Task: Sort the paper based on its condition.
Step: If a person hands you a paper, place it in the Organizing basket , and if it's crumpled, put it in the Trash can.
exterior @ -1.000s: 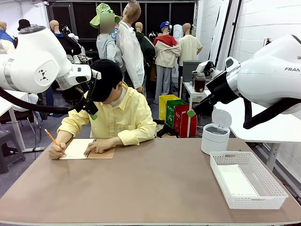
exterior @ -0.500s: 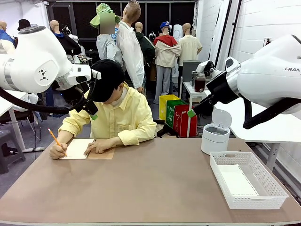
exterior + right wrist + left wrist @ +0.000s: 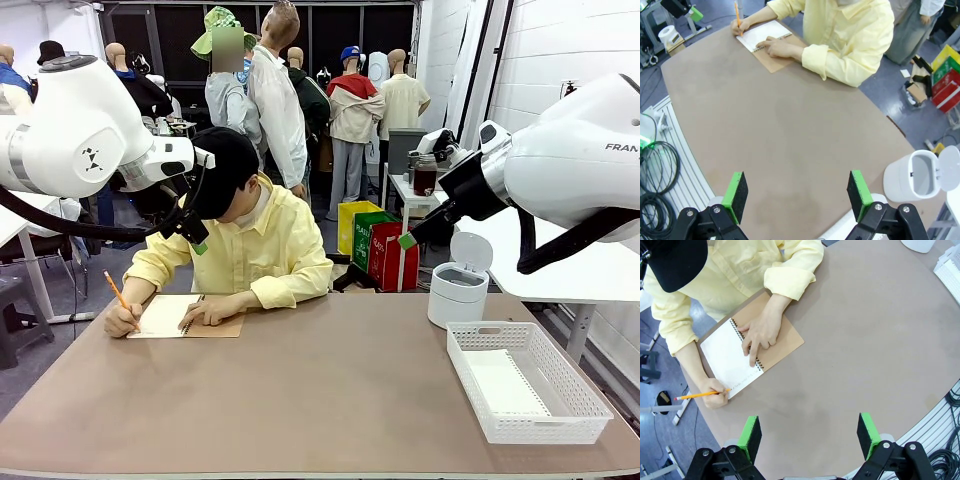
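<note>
White paper point(image 3: 500, 385), apparently one flat sheet in the basket point(image 3: 545, 428) at lower right of the front view, should be light, limp and easily creased, best pinched at an edge; left gripper point(image 3: 809, 432) and right gripper point(image 3: 796, 194) stand wide and empty.

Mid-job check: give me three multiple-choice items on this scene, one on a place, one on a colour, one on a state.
1. Where on the table is the white basket?
A. robot's right side
B. robot's left side
C. before the person

2. What colour is the pencil?
A. blue
B. orange
C. green

3. How is the white bin's lid?
A. shut
B. open
C. lying on the table

1 A: it sits at the right end, by the bin.
2 B: an orange shaft in the person's hand over the notebook.
3 B: the lid stands up behind the open mouth.
</note>
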Controlling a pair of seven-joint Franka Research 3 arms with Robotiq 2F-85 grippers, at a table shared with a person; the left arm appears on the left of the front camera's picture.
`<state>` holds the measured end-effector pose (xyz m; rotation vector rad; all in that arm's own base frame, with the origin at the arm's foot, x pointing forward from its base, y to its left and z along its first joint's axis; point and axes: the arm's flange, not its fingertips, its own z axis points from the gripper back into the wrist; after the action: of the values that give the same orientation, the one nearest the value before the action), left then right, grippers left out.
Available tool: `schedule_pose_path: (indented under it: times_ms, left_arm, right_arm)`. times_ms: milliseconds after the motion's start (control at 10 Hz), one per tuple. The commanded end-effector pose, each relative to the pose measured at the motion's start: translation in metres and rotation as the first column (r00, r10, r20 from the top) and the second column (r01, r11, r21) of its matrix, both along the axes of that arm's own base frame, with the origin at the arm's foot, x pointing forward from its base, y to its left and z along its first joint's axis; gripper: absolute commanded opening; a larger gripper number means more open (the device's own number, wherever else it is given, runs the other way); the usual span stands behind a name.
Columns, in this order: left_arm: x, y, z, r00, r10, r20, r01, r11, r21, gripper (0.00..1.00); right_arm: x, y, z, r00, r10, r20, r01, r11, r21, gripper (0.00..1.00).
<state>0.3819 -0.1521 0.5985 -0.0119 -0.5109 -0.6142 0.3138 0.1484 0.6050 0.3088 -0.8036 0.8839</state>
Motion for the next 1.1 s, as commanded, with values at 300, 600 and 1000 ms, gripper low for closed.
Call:
schedule_pose_path:
  times_ms: [300,600,1000]
  left_arm:
    - [0.0006,0.0017,0.0015,1.000,0.000,0.003,0.000,1.000,0.000,1.00]
    - [0.0006,0.0017,0.0015,1.000,0.000,0.003,0.000,1.000,0.000,1.00]
    - [0.0006,0.0017,0.0015,1.000,0.000,0.003,0.000,1.000,0.000,1.00]
  right_arm:
    - [-0.0006,0.0007,0.0008,1.000,0.010,-0.007,-0.010,1.000,-0.004,1.00]
    - [-0.0006,0.0007,0.0008,1.000,0.010,-0.007,-0.010,1.000,-0.004,1.00]
    - [-0.0006,0.0007,0.0008,1.000,0.010,-0.007,-0.010,1.000,-0.004,1.00]
